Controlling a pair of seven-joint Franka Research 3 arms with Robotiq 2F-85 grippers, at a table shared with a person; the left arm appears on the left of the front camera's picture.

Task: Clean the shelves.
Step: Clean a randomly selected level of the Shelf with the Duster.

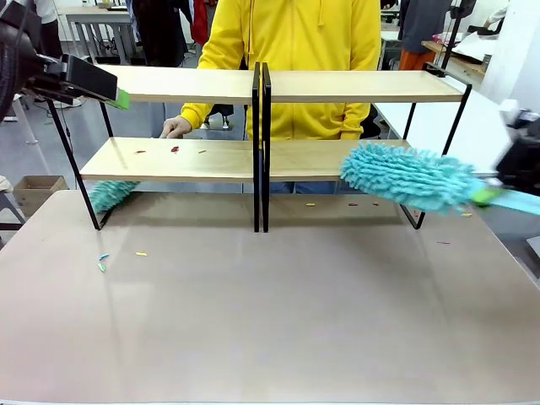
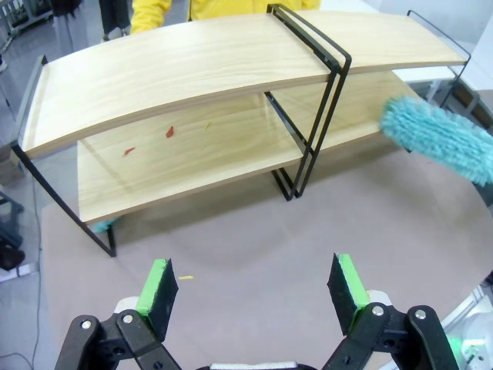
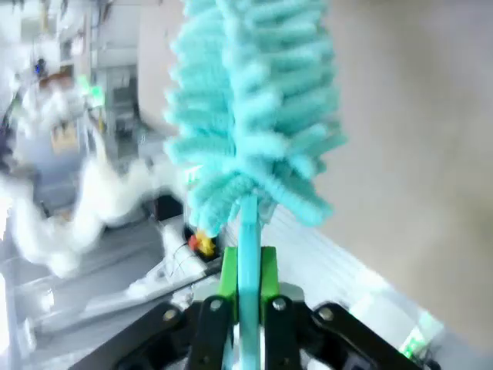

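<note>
Table: pale grey-brown top [image 1: 270, 321], workshop behind; person in a yellow hoodie [image 1: 295, 34] at the far side, one hand [image 1: 175, 126] at the back edge of the lower left board.
Shelves: two joined two-tier racks [image 1: 186, 84] across the far half of the table, wooden boards in black frames, upright.
Dirt: red and yellow crumbs [image 1: 175, 149] on the lower left board; loose bits [image 1: 101, 257] on the table in front; a few more under the right rack.
Duster: fluffy teal head [image 1: 405, 175] at the right end of the lower right board, overlapping its front edge; contact hard to tell.
Right claw: [image 3: 246, 270] clamped together on the duster's thin teal handle, off the right table edge.
Left claw: [image 2: 254, 289] pads wide apart, empty, raised near the left end of the top board.
Other: teal fluff [image 1: 110, 194] under the lower left board, near the frame leg; unclear what.
Step (judged): sweeping the lower boards.
How to do it well: keep the head flat on the wood, push along the board length, clear the black middle posts, drive crumbs off the front edge, keep away from the hand.
</note>
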